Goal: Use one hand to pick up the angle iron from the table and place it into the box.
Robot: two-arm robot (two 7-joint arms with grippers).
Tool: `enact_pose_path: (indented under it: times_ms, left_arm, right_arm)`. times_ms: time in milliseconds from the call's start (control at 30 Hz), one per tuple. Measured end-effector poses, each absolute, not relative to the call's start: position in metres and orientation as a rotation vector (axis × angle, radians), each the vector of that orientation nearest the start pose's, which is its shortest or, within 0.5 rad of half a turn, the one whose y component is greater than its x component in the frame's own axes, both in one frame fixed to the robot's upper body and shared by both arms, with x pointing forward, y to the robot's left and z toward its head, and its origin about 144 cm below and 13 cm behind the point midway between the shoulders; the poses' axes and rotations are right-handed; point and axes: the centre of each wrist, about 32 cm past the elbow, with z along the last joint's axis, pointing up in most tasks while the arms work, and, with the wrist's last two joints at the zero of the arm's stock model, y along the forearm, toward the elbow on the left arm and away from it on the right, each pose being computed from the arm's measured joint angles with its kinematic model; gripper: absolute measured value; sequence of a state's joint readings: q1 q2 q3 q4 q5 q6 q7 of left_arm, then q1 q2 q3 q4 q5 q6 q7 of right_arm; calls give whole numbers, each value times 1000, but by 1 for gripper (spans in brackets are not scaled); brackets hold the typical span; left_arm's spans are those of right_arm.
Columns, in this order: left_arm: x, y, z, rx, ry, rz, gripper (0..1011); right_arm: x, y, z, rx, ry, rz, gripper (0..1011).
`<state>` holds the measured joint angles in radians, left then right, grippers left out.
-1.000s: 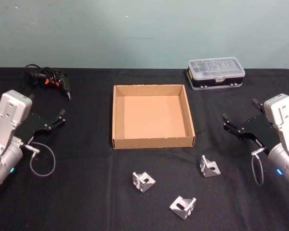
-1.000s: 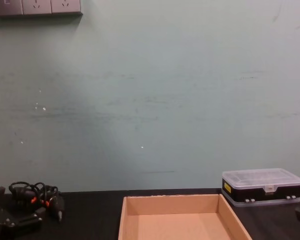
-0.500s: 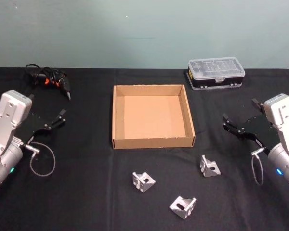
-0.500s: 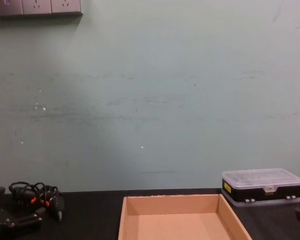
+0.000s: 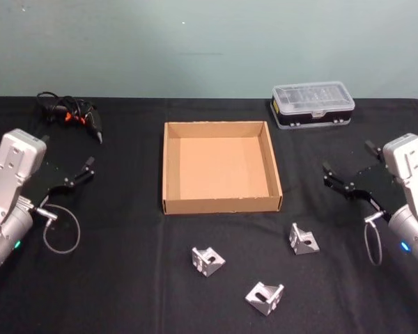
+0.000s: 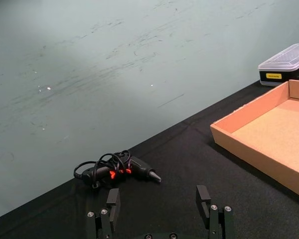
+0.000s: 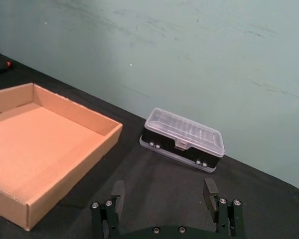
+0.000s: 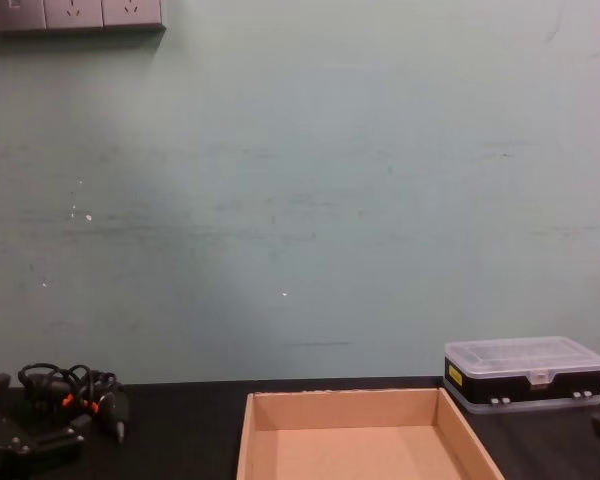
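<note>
Three angle irons point(image 5: 304, 240) lie on the surface point(image 5: 125, 278) before the box point(image 5: 221, 206); we judge them light, rigid, slick metal, best pinched across a flat flange; right gripper point(image 7: 163, 189) and left gripper point(image 6: 158, 194) both hover open at the sides.

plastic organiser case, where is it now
In the head view the clear-lidded black-and-yellow plastic organiser case sits far right on the black table, just beyond the tan cardboard box's far right corner.

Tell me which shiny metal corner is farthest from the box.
Find the cardboard box on the black table. Three silver angle irons lie on the robot's side of it. Yours is the angle iron closest to the robot, nearer than the left one and right one.
</note>
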<state>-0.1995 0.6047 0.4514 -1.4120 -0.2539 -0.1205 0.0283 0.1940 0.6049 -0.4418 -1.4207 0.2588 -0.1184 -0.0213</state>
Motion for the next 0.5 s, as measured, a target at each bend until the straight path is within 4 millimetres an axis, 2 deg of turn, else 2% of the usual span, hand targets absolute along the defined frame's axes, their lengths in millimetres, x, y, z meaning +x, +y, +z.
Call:
enact_pose_path:
  times_ms: [200,500]
  left_arm:
    - [489,310,1140,304,-285,1248,1000]
    - [489,310,1140,304,-285,1248,1000]
  right_arm:
    - [483,-312,1151,-280,-256,-1231,1004]
    - [466,-319,1181,-279,-191,-1186,1004]
